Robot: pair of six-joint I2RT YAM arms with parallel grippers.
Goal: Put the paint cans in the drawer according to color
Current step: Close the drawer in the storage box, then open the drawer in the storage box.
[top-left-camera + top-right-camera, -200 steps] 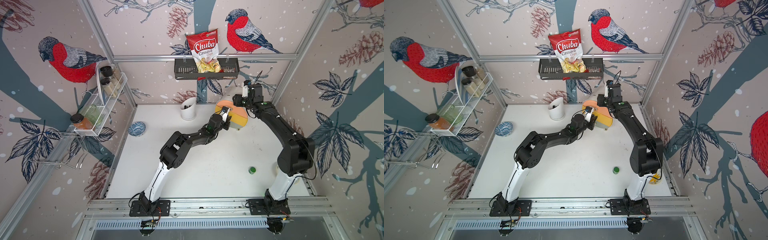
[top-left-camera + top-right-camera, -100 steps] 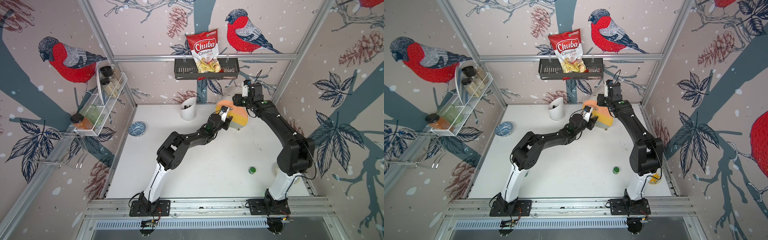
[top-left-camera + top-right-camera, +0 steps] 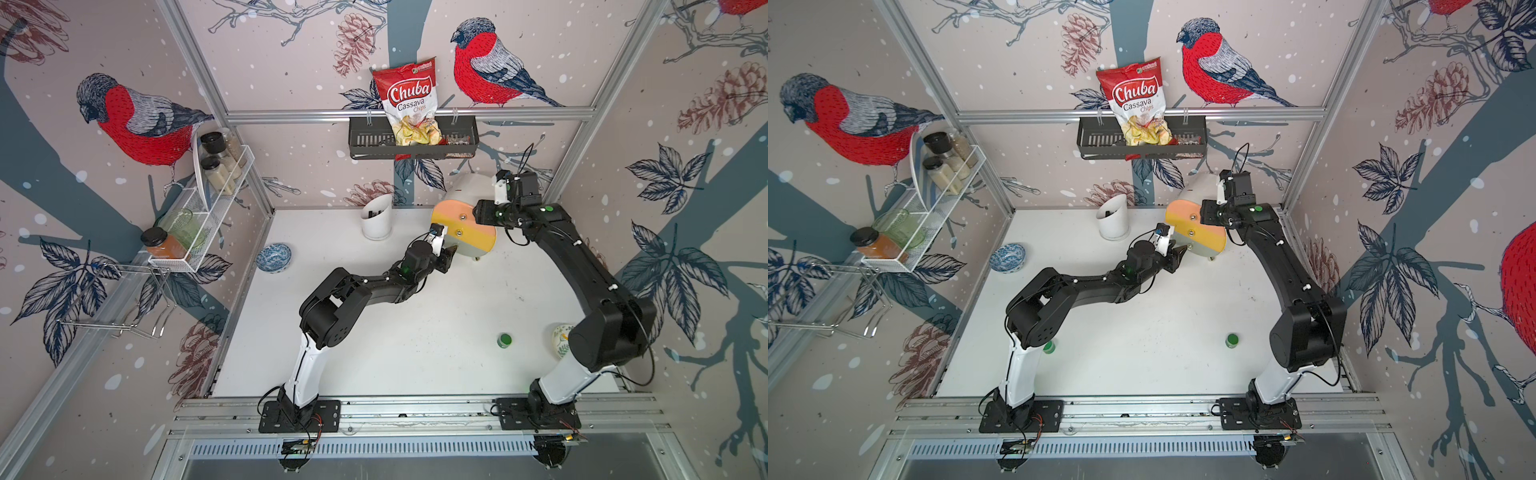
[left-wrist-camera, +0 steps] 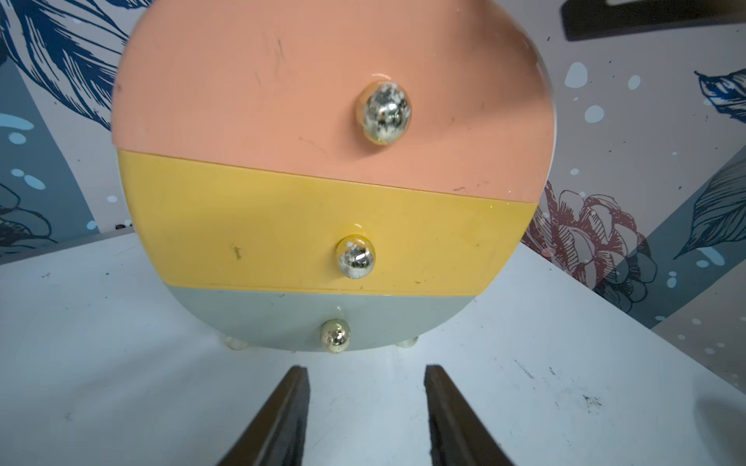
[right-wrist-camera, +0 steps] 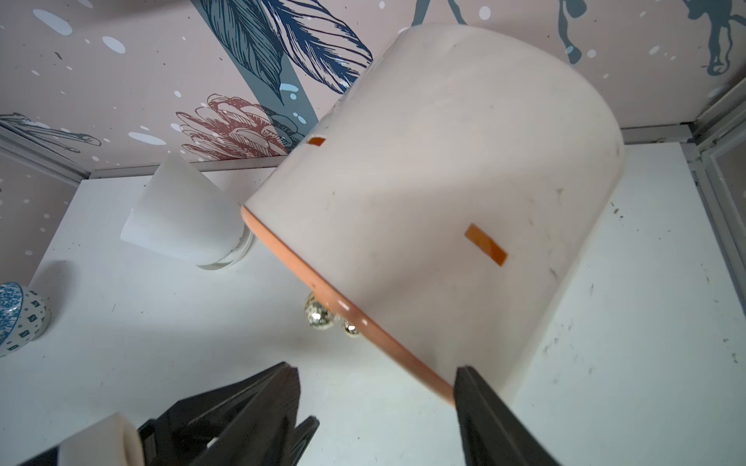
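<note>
Since a second ago, the left claw [image 4: 365, 369] has backed off the drawer [image 3: 463, 232] and parted. It is empty, on a low outstretched arm, and aimed at the grey-green knob [image 4: 336, 335]. The right claw [image 5: 375, 367] hangs open over the drawer's top rim, gripping nothing. The drawer stands back right on the tabletop [image 3: 415, 316] and probably slides easily, so brace it. The knob looks glossy and slippery; pinch it squarely. One green paint can [image 3: 504, 340] sits near the right arm's base.

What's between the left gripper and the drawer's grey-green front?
Nothing. In the left wrist view, only bare white table lies between the open left gripper and the grey-green front of the drawer.
</note>
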